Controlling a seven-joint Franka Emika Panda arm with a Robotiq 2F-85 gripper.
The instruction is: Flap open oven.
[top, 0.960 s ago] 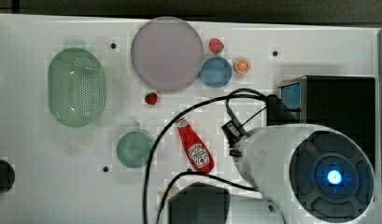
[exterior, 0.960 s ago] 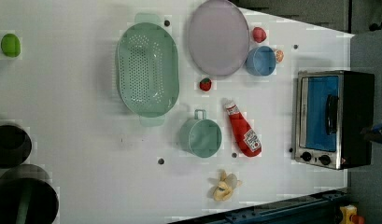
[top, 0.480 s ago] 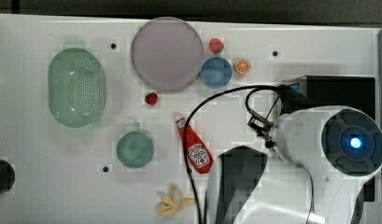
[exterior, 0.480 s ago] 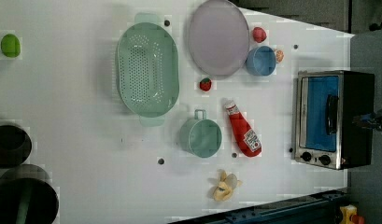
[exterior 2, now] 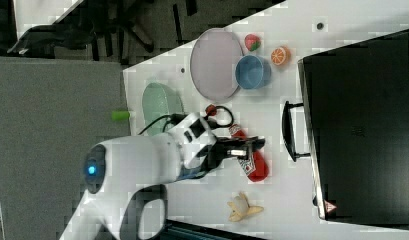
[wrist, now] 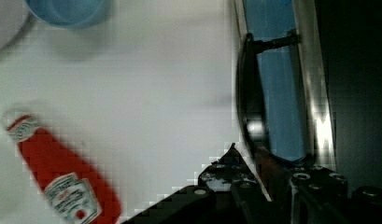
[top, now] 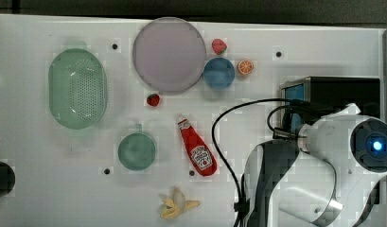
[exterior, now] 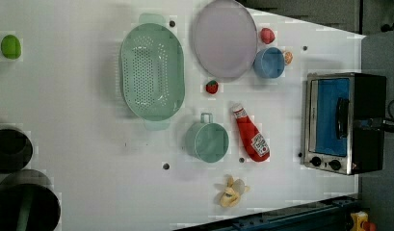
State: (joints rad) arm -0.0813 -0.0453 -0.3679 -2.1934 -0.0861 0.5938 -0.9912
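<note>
I could read no word anywhere. The ketchup bottle (wrist: 62, 186) beside me carried a white shield-shaped label (wrist: 69, 198) with a red tomato picture, but its lettering was too blurred for me to make out; the same label showed on it from above (top: 201, 156), equally unreadable. On the oven (exterior 2: 362, 125), a small red warning triangle (exterior 2: 330, 206) sat on the black top near one corner, its symbol too small to tell. The knobs (exterior: 324, 163) showed no markings I could read.
</note>
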